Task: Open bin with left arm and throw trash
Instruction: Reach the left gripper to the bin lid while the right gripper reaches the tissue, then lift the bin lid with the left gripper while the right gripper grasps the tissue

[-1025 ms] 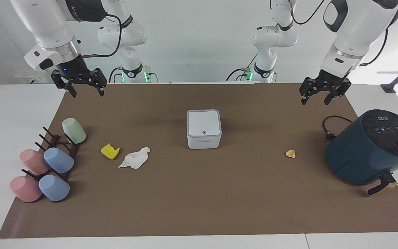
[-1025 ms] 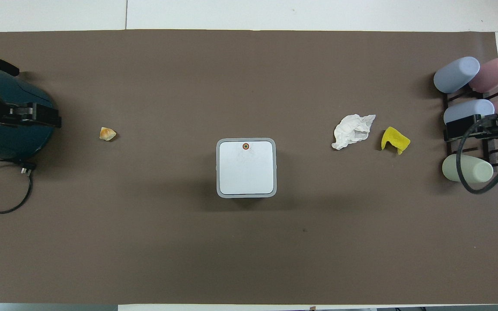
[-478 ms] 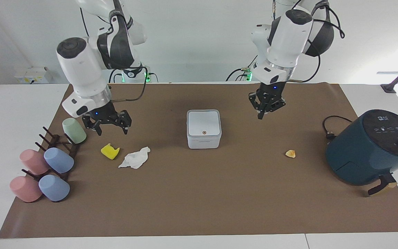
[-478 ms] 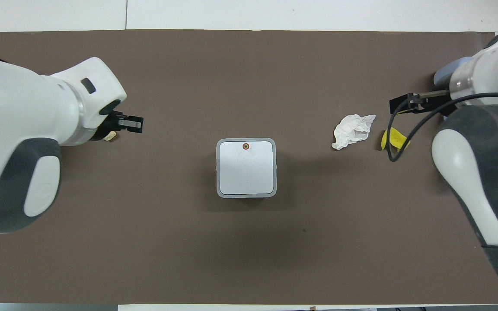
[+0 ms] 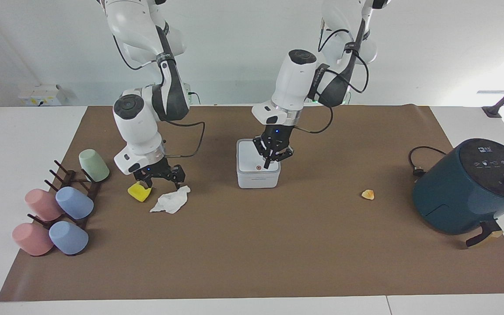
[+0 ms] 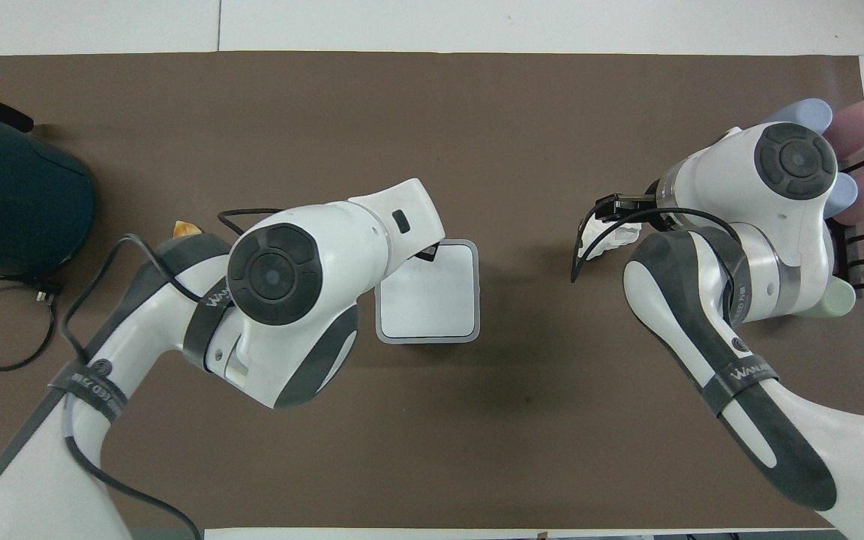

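Note:
The white square bin (image 5: 256, 179) stands mid-mat with its lid flat and shut; it also shows in the overhead view (image 6: 432, 300). My left gripper (image 5: 270, 161) is shut and points down over the lid, right by the reddish dot button (image 5: 258, 167); I cannot tell if it touches. My right gripper (image 5: 162, 180) is open, low over the gap between the yellow chunk (image 5: 139, 191) and the crumpled white tissue (image 5: 171, 201). The tan-orange crumb (image 5: 368, 194) lies alone toward the left arm's end. In the overhead view the arms hide the yellow chunk and most of the tissue (image 6: 616, 234).
A dark-teal round appliance (image 5: 470, 188) with a black cord (image 5: 418, 159) stands at the left arm's end of the brown mat. A dark rack with several pastel cups (image 5: 59, 205) stands at the right arm's end, close beside the yellow chunk.
Both arms have come down and in from the mat's two opposite ends: the left gripper to the bin's lid, the right gripper to just above the yellow chunk and tissue. The trash and bin have not moved.

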